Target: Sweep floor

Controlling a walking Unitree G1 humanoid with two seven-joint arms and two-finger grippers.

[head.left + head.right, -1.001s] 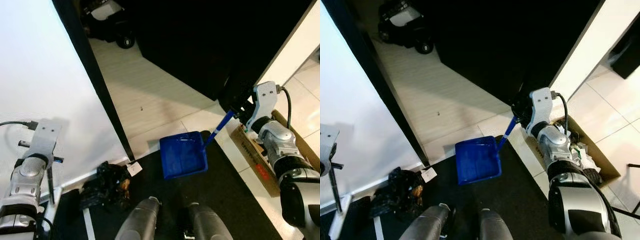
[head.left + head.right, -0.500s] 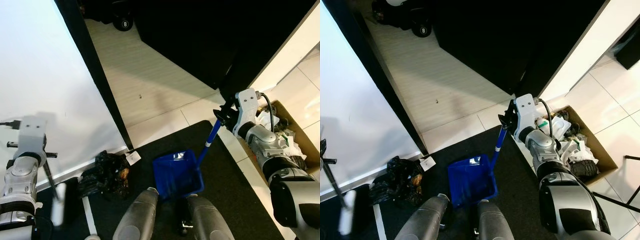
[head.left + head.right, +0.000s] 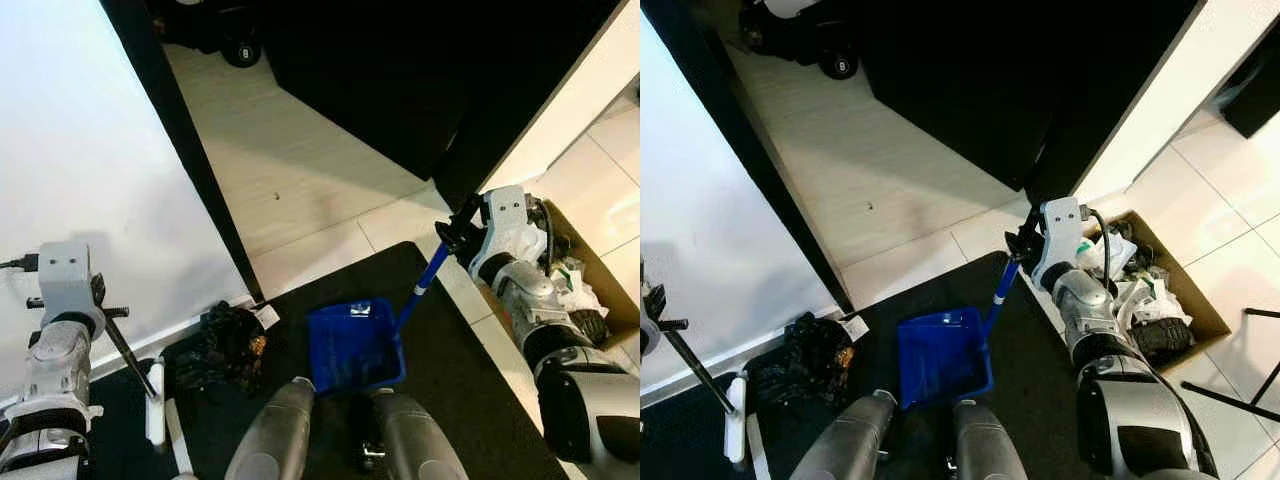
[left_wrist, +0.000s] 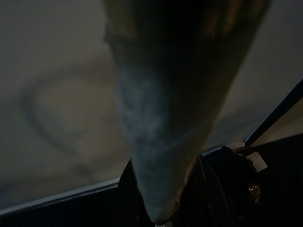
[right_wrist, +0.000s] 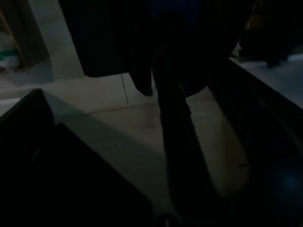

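Dustpan [image 3: 355, 345] handle gripped in right hand [image 3: 452, 232]; left hand [image 3: 100, 305] grips broom [image 3: 135, 365]; no legible writing.

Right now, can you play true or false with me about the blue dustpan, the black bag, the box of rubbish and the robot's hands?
1. The blue plastic dustpan sits on the black floor mat. True.
2. The right gripper holds the dustpan's long blue handle. True.
3. The open brown cardboard box of rubbish stands on the robot's left side. False: it stands on the robot's right, on the pale tiles.
4. The crumpled black plastic bag lies inside the dustpan. False: it lies apart from the pan, on the floor by the white wall.
5. The left gripper holds a thin black stick that ends in a white head near the floor. True.
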